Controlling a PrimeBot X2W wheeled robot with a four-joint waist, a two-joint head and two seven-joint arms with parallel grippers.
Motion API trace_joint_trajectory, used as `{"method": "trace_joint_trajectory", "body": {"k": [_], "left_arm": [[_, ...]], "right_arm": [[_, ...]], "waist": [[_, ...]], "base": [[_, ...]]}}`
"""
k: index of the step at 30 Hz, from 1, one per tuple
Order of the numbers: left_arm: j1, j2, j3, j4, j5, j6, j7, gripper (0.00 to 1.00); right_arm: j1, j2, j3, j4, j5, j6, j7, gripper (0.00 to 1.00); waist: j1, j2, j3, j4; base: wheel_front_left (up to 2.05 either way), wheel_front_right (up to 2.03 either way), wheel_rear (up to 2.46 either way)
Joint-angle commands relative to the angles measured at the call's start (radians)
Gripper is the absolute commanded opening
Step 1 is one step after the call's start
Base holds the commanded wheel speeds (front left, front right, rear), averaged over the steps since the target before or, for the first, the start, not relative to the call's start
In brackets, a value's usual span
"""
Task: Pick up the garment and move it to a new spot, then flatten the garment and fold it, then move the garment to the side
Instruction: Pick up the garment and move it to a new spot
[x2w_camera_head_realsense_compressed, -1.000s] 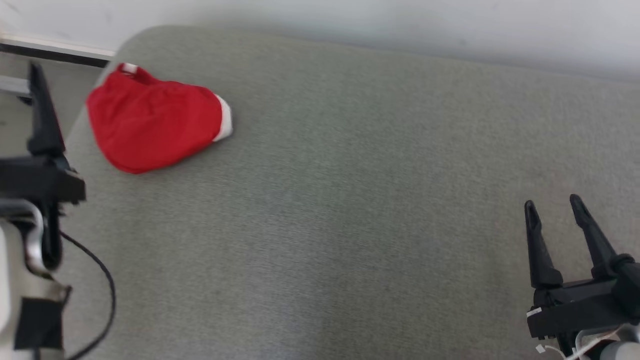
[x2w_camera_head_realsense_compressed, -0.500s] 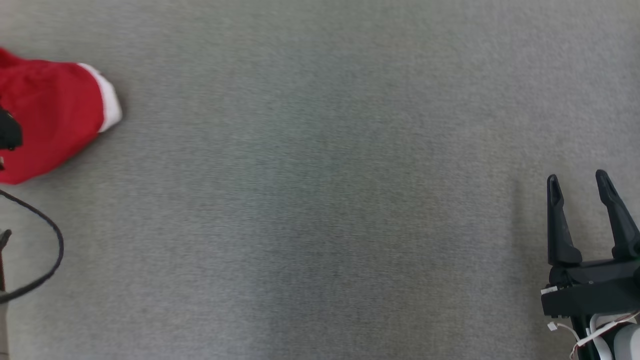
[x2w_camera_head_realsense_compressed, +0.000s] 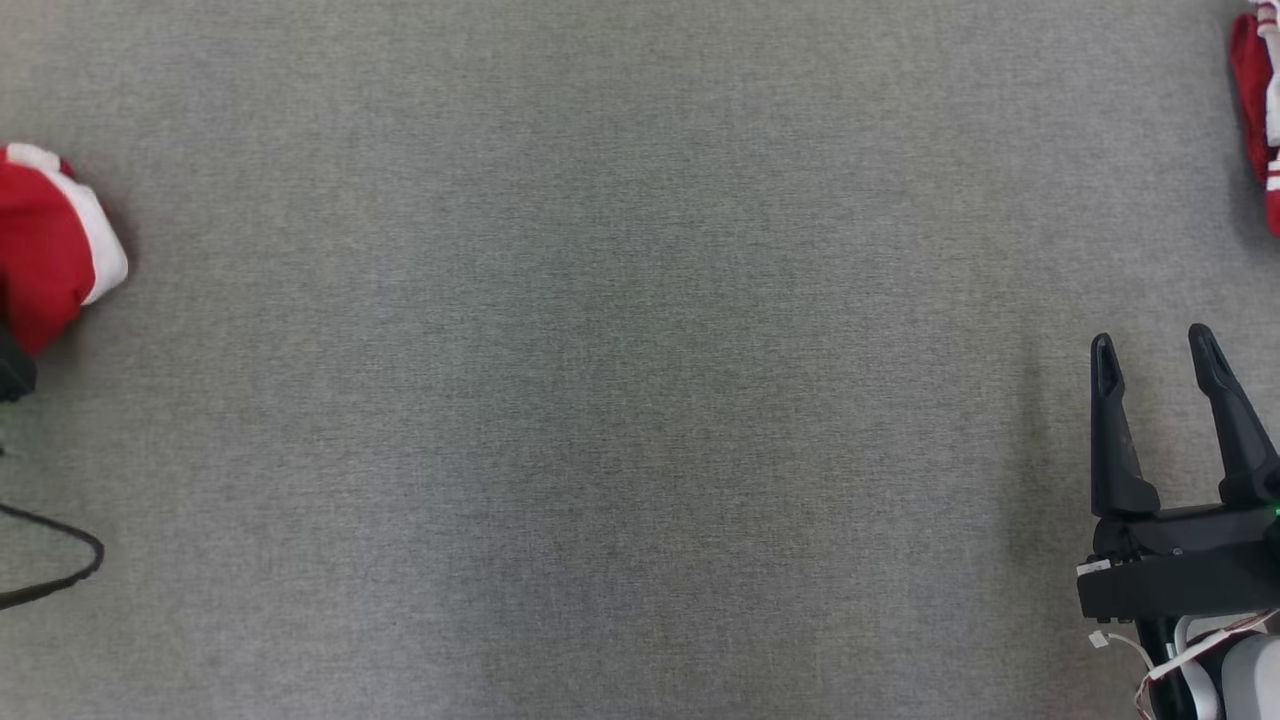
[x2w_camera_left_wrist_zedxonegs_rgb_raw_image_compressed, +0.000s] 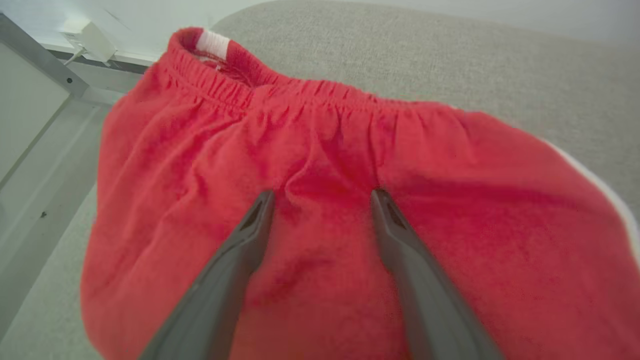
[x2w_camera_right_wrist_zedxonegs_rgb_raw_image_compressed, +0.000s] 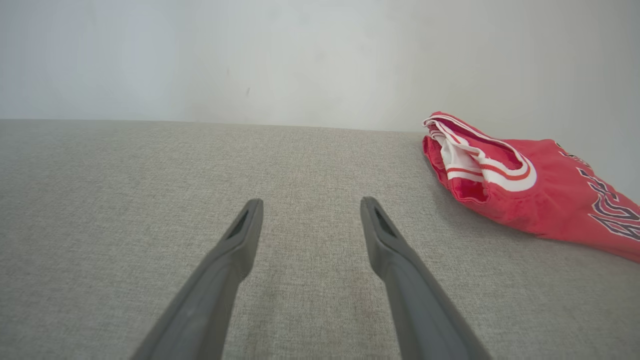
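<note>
— Where are the red shorts (x2w_camera_left_wrist_zedxonegs_rgb_raw_image_compressed: 325, 135)?

— At the far left corner of the grey padded surface (x2w_camera_head_realsense_compressed: 600, 400). They lie in a loose, rumpled heap with the elastic waistband toward that corner and a white trim along the right side. Their left side comes up to the left edge of the surface. I cannot tell whether they hang over it.

— And the left gripper (x2w_camera_left_wrist_zedxonegs_rgb_raw_image_compressed: 322, 194)?

— It is right over the middle of the shorts with its jaws spread wide. A low ridge of cloth lies between the two fingertips, and nothing is pinched. I cannot tell whether the tips touch the fabric.

— The right gripper (x2w_camera_head_realsense_compressed: 1153, 340)?

— It is above bare surface toward the near right, well apart from the shorts. Its jaws are also wide open and hold nothing.

— Anything else on the surface?

— A red jersey (x2w_camera_right_wrist_zedxonegs_rgb_raw_image_compressed: 525, 200) lies by the far right edge, close to the pale wall (x2w_camera_right_wrist_zedxonegs_rgb_raw_image_compressed: 250, 60). It is bunched up, with red and white striped trim and dark lettering. It sits beyond and to the right of the right gripper, not touching it.

— And off the surface?

— A grey metal rail (x2w_camera_left_wrist_zedxonegs_rgb_raw_image_compressed: 40, 65) runs past the left corner, and a black cable (x2w_camera_head_realsense_compressed: 60, 570) loops at the near left.
</note>
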Motion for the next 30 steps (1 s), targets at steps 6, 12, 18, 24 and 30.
{"method": "trace_joint_trajectory", "body": {"k": [6,12,18,24,30], "left_arm": [[-0.002,-0.005,-0.024,0.073,-0.038,-0.006,-0.001,0.00],[-0.025,0.026,-0.044,0.060,-0.023,-0.004,-0.128,0.00],[-0.069,0.042,-0.074,0.003,0.004,-0.004,-0.269,0.00],[-0.124,0.025,-0.138,-0.112,0.019,-0.005,-0.312,0.00],[-0.171,-0.008,-0.232,-0.312,0.013,-0.005,-0.262,0.00]], "right_arm": [[-0.003,0.012,-0.003,-0.002,-0.008,-0.003,-0.004,1.00],[-0.005,0.017,-0.002,0.020,-0.004,-0.003,-0.016,1.00],[0.006,0.036,0.015,0.062,0.006,-0.003,-0.037,1.00],[0.011,0.051,0.028,0.104,0.017,-0.003,-0.057,1.00],[0.011,0.076,0.036,0.157,0.028,-0.003,-0.090,1.00]], "waist": [[0.0001,-0.0001,0.003,-0.018],[0.0001,-0.0001,-0.037,-0.017],[0.0001,-0.0001,-0.112,-0.007],[0.0001,-0.0001,-0.170,-0.007],[0.0001,-0.0001,-0.219,-0.052]], "base": [[0.00,0.00,0.00],[0.00,0.00,0.00],[0.00,0.00,0.00],[0.00,0.00,0.00],[0.00,0.00,0.00]]}}
